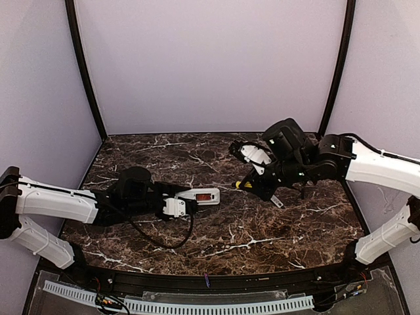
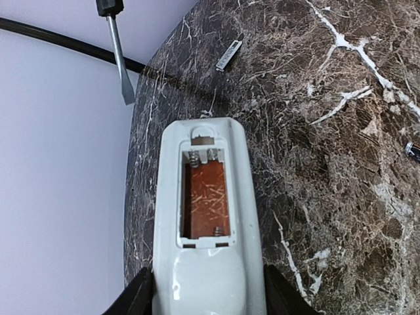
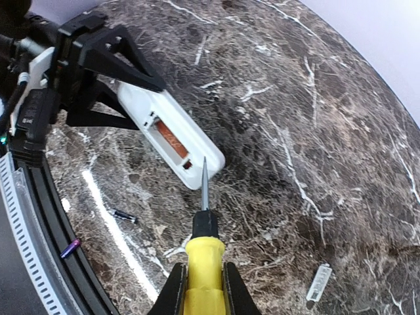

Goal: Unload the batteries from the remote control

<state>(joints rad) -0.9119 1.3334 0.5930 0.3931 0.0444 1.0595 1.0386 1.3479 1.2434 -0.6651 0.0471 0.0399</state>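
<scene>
The white remote control [image 2: 207, 223] is held above the marble with its reddish compartment [image 2: 205, 197] facing up; only springs show in it. My left gripper [image 2: 207, 295] is shut on its near end, as the top view [image 1: 180, 205] also shows. My right gripper [image 3: 205, 289] is shut on a yellow screwdriver [image 3: 205, 252], whose tip hovers at the remote's [image 3: 174, 138] far end. One small dark battery [image 3: 123, 216] lies loose on the marble and also shows at the edge of the left wrist view [image 2: 412, 151]. A purplish battery [image 3: 70, 248] lies on the front frame [image 1: 207, 280].
The small flat grey cover [image 3: 318, 285] lies on the marble to the right of the remote, under the right arm [image 1: 276, 201]. A black cable [image 1: 157, 239] loops beside the left gripper. Lilac walls close in the back and sides.
</scene>
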